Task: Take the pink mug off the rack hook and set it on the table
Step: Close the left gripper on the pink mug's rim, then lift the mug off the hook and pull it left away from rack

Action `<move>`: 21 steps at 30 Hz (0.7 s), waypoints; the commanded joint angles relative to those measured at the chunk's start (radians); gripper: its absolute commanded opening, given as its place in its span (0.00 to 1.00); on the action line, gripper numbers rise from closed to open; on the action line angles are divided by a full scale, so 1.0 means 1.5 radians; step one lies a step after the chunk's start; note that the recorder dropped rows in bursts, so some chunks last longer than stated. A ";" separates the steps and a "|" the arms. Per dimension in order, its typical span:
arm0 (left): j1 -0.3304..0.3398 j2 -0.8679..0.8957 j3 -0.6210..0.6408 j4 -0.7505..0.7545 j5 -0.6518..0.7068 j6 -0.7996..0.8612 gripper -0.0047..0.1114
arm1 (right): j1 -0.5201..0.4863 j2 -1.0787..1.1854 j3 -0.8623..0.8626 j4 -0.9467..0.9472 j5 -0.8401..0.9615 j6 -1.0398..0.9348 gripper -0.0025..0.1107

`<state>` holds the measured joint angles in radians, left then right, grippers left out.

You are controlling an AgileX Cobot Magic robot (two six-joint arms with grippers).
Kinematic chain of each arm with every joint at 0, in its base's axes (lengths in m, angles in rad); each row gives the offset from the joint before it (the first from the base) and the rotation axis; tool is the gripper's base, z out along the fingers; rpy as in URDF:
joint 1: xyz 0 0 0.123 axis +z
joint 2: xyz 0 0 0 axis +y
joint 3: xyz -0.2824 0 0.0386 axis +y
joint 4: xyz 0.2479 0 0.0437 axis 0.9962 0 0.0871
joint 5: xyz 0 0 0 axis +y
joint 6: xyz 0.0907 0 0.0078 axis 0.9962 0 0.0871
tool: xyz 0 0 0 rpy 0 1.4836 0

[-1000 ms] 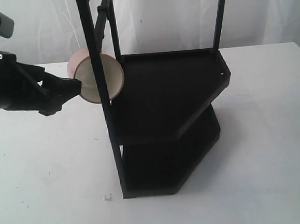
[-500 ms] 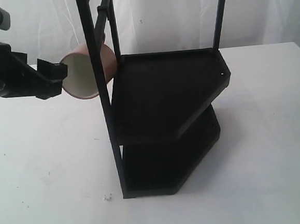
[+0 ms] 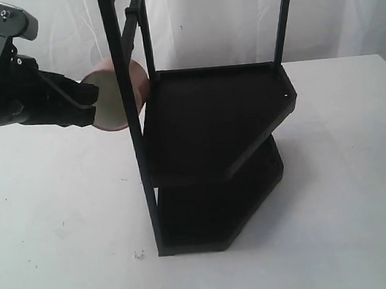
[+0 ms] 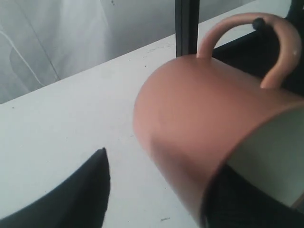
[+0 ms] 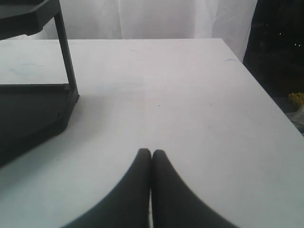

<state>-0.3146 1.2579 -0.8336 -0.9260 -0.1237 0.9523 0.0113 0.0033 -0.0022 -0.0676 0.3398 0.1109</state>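
Observation:
The pink mug [image 3: 136, 82] hangs beside the rack's front left post, its cream mouth turned toward my left gripper [image 3: 90, 99]. Close up, the pink mug [image 4: 199, 109] has its loop handle [image 4: 280, 42] hooked over the rack hook [image 4: 258, 22], a small dark peg. My left gripper [image 4: 161, 166] is open and straddles the mug's wall: one finger is inside the mouth, and the outer finger [image 4: 80, 190] stands apart from the pink side. My right gripper [image 5: 151, 153] is shut and empty, low over the table [image 5: 180, 95]. It does not show in the exterior view.
The tall black two-shelf rack [image 3: 217, 116] stands mid-table, and its front post [image 3: 125, 89] crosses in front of the mug. White table [image 3: 65, 215] spreads to the left and front, with a small white speck [image 3: 138, 255]. A white curtain hangs behind. The rack's base corner [image 5: 33, 109] lies well to the left of my right gripper.
The mug swung so its mouth faces left instead of the camera. My left gripper drew back, rose a little, then moved right again, with one finger now in the mug's mouth.

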 commanded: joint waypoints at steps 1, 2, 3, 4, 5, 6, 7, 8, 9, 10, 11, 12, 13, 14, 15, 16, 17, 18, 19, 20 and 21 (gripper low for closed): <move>-0.004 0.000 -0.003 -0.007 0.015 -0.006 0.40 | 0.004 -0.002 0.001 -0.004 -0.003 -0.001 0.02; -0.004 0.000 -0.003 -0.007 0.018 -0.006 0.36 | 0.004 -0.002 0.001 -0.004 -0.003 -0.001 0.02; -0.004 0.000 -0.003 -0.007 0.019 -0.006 0.32 | 0.004 -0.002 0.001 -0.004 -0.003 -0.001 0.02; -0.004 0.000 -0.003 -0.007 0.024 -0.006 0.29 | 0.004 -0.002 0.001 -0.004 -0.003 -0.001 0.02; -0.004 0.000 -0.003 -0.007 0.029 -0.006 0.25 | 0.004 -0.002 0.001 -0.004 -0.003 -0.001 0.02; -0.004 0.000 -0.003 -0.007 0.033 -0.006 0.21 | 0.004 -0.002 0.001 -0.004 -0.003 -0.001 0.02; -0.004 0.000 -0.003 -0.007 0.034 -0.006 0.17 | 0.004 -0.002 0.001 -0.004 -0.003 -0.001 0.02; -0.004 0.000 -0.003 -0.007 0.034 -0.006 0.13 | 0.004 -0.002 0.001 -0.004 -0.003 -0.001 0.02; -0.004 0.000 -0.003 -0.007 0.035 -0.006 0.10 | 0.004 -0.002 0.001 -0.004 -0.003 -0.001 0.02; -0.004 0.000 -0.003 -0.007 0.039 -0.006 0.06 | 0.004 -0.002 0.001 -0.004 -0.003 -0.001 0.02; -0.004 0.001 -0.003 -0.007 0.046 -0.006 0.04 | 0.004 -0.002 0.001 -0.004 -0.003 -0.001 0.02; -0.004 0.001 -0.003 -0.007 0.047 -0.006 0.04 | 0.004 -0.002 0.001 -0.004 -0.003 -0.001 0.02; -0.004 0.001 -0.003 -0.007 0.048 -0.006 0.04 | 0.004 -0.002 0.001 -0.004 -0.003 -0.001 0.02; -0.004 0.001 -0.003 -0.007 0.048 -0.006 0.04 | 0.004 -0.002 0.001 -0.004 -0.003 -0.001 0.02; -0.004 0.001 -0.003 -0.007 0.049 -0.006 0.04 | 0.004 -0.002 0.001 -0.004 -0.003 -0.001 0.02; -0.004 0.001 -0.003 -0.007 0.049 -0.006 0.04 | 0.004 -0.002 0.001 -0.004 -0.003 -0.001 0.02; -0.004 0.001 -0.003 -0.007 0.049 -0.006 0.04 | 0.004 -0.002 0.001 -0.004 -0.003 -0.001 0.02; -0.004 0.001 -0.003 -0.007 0.049 -0.006 0.04 | 0.004 -0.002 0.001 -0.004 -0.003 -0.001 0.02; -0.004 0.001 -0.003 -0.007 0.051 -0.006 0.04 | 0.004 -0.002 0.001 -0.004 -0.003 -0.001 0.02; -0.004 0.001 -0.003 -0.007 0.056 -0.006 0.04 | 0.004 -0.002 0.001 -0.004 -0.003 -0.001 0.02; -0.004 0.001 -0.003 -0.007 0.060 -0.006 0.04 | 0.004 -0.002 0.001 -0.004 -0.003 -0.001 0.02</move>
<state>-0.3146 1.2593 -0.8374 -0.9260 -0.0871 0.9454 0.0113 0.0033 -0.0022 -0.0676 0.3398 0.1109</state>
